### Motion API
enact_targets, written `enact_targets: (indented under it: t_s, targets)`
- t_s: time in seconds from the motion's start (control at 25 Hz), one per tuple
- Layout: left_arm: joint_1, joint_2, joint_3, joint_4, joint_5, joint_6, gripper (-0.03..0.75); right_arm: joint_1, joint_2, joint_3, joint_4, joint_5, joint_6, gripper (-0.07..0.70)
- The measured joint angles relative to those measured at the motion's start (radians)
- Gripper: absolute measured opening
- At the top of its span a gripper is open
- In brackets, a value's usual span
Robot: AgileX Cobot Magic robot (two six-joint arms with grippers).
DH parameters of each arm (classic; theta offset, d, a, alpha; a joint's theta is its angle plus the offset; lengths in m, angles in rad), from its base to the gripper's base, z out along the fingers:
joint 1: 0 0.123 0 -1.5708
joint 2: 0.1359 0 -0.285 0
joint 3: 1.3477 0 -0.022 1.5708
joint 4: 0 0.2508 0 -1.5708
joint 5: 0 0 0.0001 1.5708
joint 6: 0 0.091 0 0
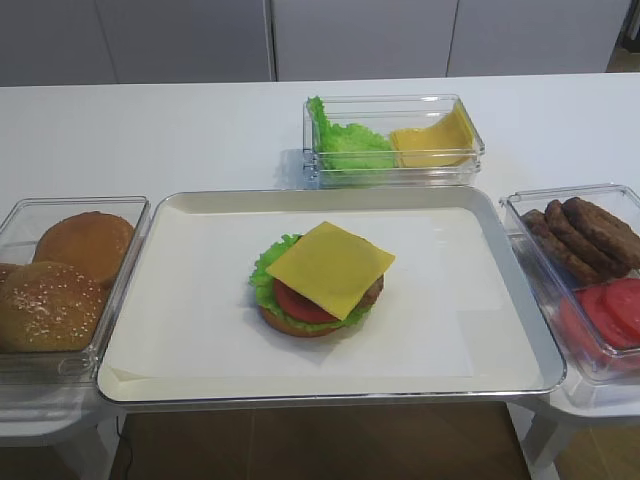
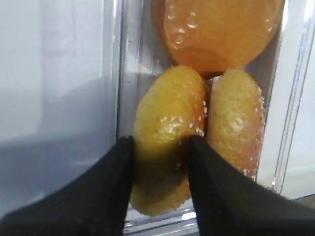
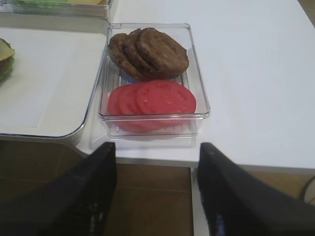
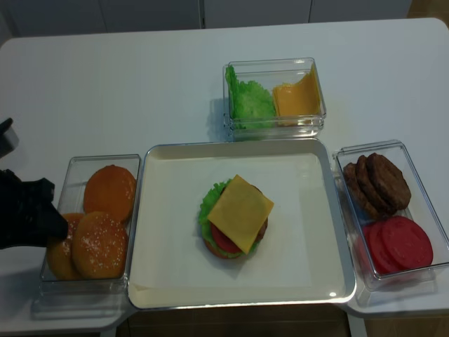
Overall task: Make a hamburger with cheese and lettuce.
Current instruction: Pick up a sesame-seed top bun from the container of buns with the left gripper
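Yellow cheese (image 1: pixel 330 268) tops green lettuce (image 1: pixel 264 272) and a red tomato slice (image 1: pixel 300 303), while the black left pincer (image 2: pixel 158 162) flanks a golden sesame-speckled bun (image 2: pixel 167 128).

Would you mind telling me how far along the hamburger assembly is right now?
Done: on the tray the hamburger is stacked up to its cheese, with lettuce fringing beneath. In hand: the left tool straddles a sesame bun in the bun bin, fingers at its sides. Left: capping the stack with it.

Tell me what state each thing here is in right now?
hamburger: stacked up to the cheese, no top bun.
sesame bun: on edge, between the left gripper jaws.
right gripper: open, empty.
bun bin: holds three buns.
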Motion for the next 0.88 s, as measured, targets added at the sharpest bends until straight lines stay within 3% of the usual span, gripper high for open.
enact_targets:
  t_s: [0.64,0.88]
  targets:
    - [0.000,0.000,-0.002,-0.009,0.011,0.057,0.245,0.000,0.000,0.000,0.000,0.000,-0.002,0.403]
    - [0.000,-0.002,-0.034,-0.007,0.042,0.060,0.209,0.000,0.000,0.000,0.000,0.000,-0.002,0.402]
